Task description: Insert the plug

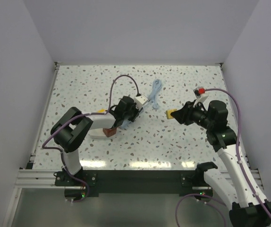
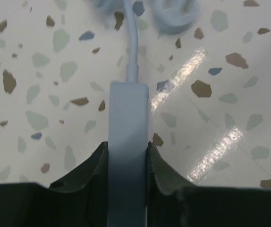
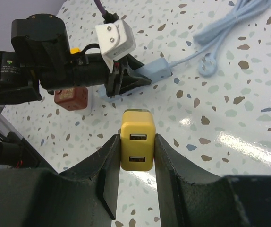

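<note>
My left gripper (image 2: 128, 147) is shut on a light blue power strip and holds it low over the speckled table. The power strip's cable runs away from it to a coil (image 1: 156, 91). My right gripper (image 3: 137, 139) is shut on a yellow charger block (image 3: 137, 142) whose two USB ports face the camera. In the top view the left gripper (image 1: 134, 110) and the right gripper (image 1: 174, 114) face each other mid-table, apart, with the charger (image 1: 171, 113) between them. From the right wrist view the power strip sticks out of the left fingers beyond the charger.
A red-brown block (image 1: 108, 132) on a white base (image 1: 97, 134) lies by the left arm, and shows in the right wrist view (image 3: 71, 98). The coiled cable (image 3: 230, 28) lies at the back. White walls close the table on three sides.
</note>
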